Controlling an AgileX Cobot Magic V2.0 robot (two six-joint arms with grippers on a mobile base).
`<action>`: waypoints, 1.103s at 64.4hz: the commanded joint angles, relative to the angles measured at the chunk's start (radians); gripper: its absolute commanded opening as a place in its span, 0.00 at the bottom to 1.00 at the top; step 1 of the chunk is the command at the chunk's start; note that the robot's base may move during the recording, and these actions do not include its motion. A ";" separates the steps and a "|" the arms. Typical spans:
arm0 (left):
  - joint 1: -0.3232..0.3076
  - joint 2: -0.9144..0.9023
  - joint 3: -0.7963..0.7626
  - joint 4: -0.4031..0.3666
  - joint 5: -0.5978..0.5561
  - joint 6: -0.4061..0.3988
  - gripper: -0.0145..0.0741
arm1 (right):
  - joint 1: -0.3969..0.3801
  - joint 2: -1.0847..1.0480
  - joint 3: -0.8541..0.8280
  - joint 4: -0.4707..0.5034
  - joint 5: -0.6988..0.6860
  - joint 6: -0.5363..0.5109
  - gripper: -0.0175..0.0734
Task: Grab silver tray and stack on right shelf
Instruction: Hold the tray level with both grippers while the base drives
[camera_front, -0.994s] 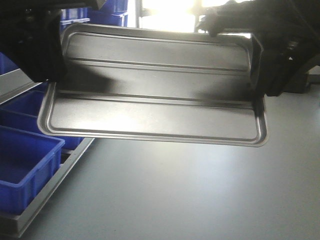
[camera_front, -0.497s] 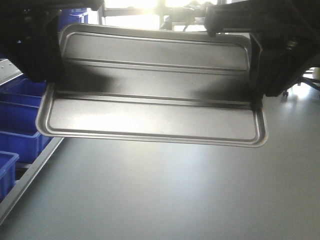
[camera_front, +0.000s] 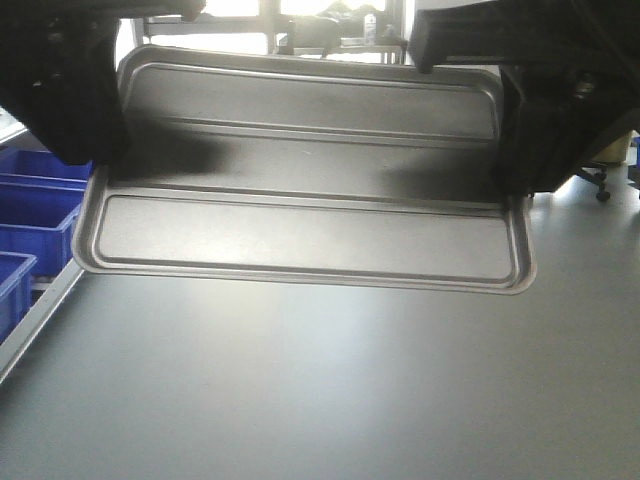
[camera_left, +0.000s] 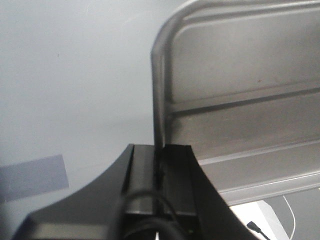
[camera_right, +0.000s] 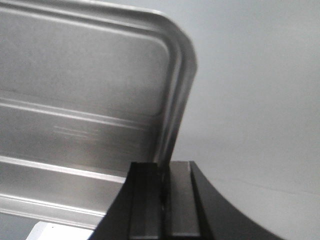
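Observation:
The silver tray (camera_front: 300, 190) hangs in the air in the front view, tilted, with two long ridges across its floor. My left gripper (camera_front: 95, 165) is shut on its left rim and my right gripper (camera_front: 515, 185) is shut on its right rim. In the left wrist view the tray (camera_left: 240, 100) rises from the closed left gripper (camera_left: 159, 150), the rim clamped between the pads. In the right wrist view the tray (camera_right: 80, 100) stands left of the right gripper (camera_right: 164, 170), which pinches its rim. The right shelf is out of view.
Blue plastic bins (camera_front: 30, 210) sit on a rack with a grey metal rail (camera_front: 30, 330) at the far left. A plain grey floor (camera_front: 330, 390) lies below the tray. A chair base (camera_front: 597, 180) and bright windows show at the back.
The whole view has swung to the right with the tray held unchanged. The blue bins and rack have slid off toward the left edge; more floor shows.

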 joint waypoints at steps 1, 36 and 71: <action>-0.012 -0.036 -0.029 -0.011 -0.049 0.001 0.06 | 0.003 -0.034 -0.031 -0.010 -0.062 -0.015 0.25; -0.012 -0.036 -0.029 -0.011 -0.049 0.001 0.06 | 0.003 -0.034 -0.031 -0.010 -0.063 -0.015 0.25; -0.012 -0.034 -0.029 -0.011 -0.048 0.001 0.06 | 0.003 -0.034 -0.031 -0.010 -0.065 -0.015 0.25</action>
